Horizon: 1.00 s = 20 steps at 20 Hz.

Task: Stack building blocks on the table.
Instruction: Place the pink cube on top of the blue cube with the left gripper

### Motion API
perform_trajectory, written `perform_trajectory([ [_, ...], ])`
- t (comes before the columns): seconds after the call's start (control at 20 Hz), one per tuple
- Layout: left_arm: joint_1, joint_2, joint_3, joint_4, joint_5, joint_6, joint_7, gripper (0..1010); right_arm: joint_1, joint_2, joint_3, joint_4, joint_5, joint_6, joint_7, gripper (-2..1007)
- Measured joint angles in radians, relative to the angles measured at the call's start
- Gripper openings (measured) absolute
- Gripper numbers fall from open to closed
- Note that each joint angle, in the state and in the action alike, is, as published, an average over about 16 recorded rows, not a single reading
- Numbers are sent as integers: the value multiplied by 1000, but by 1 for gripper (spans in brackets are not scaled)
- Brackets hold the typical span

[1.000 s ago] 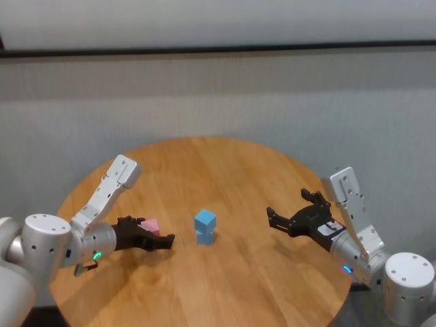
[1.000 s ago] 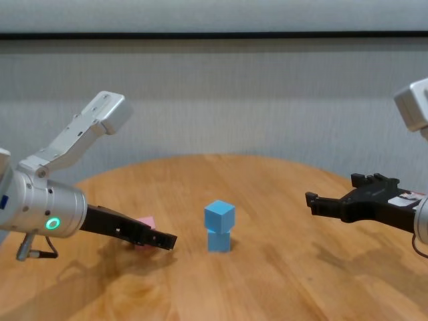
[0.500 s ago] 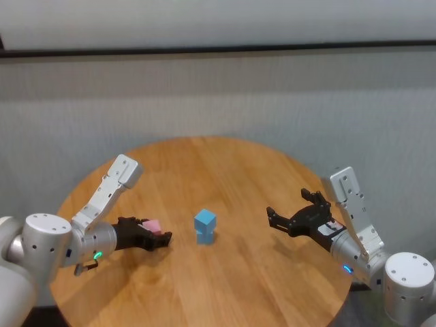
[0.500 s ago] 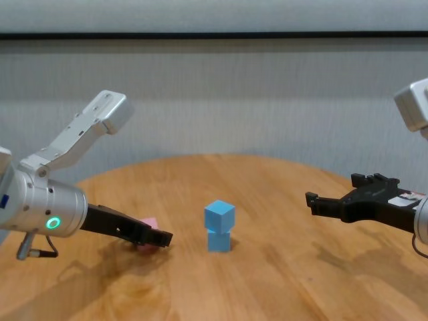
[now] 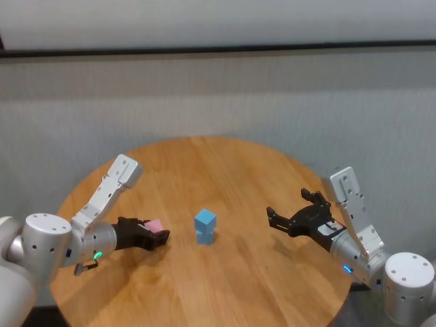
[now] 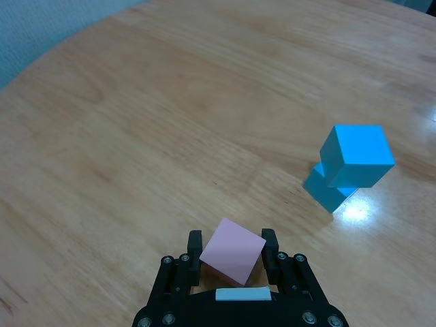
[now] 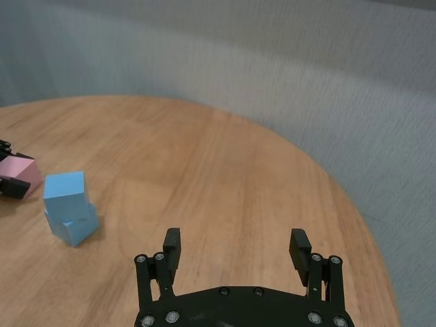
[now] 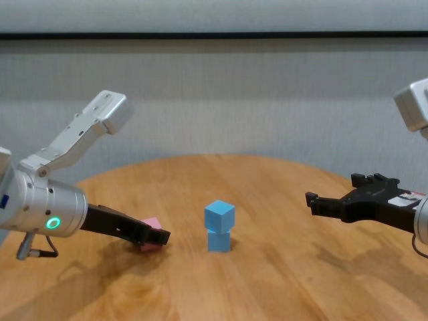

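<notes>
Two light blue blocks point(image 5: 204, 226) point(image 8: 219, 227) point(image 6: 351, 167) point(image 7: 68, 207) stand stacked, one on the other, near the middle of the round wooden table point(image 5: 238, 177). The upper one sits turned slightly askew on the lower. To their left, my left gripper point(image 5: 158, 236) point(image 6: 232, 253) point(image 8: 158, 235) is shut on the pink block point(image 5: 154, 225) point(image 6: 232, 251) point(image 8: 152, 224) point(image 7: 19, 174), low over the tabletop. On the right side of the table my right gripper point(image 5: 287, 213) point(image 7: 235, 248) point(image 8: 332, 198) hovers open with nothing between its fingers, well apart from the blue stack.
A grey wall point(image 5: 218, 95) runs behind the table. The table's rim point(image 7: 354, 211) curves close by my right gripper. Bare wood lies between the blue stack and each gripper.
My left gripper's fingers have come together on the pink block, which they stood around a second ago. The right arm and the blue stack have not moved.
</notes>
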Motion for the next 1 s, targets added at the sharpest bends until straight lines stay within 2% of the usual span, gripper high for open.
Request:
perform_trajectory([
  [0.25,4,8,-10,-19,0,10,6,545,0,0,0,0,0,0,0,1005],
  [0.45,12,25,-23,-61,-3,26,12,545,0,0,0,0,0,0,0,1005],
  [0.75,28,63,-43,-163,-10,63,18,545,0,0,0,0,0,0,0,1005],
  [1.0,39,95,-47,-259,-17,95,11,545,0,0,0,0,0,0,0,1004],
])
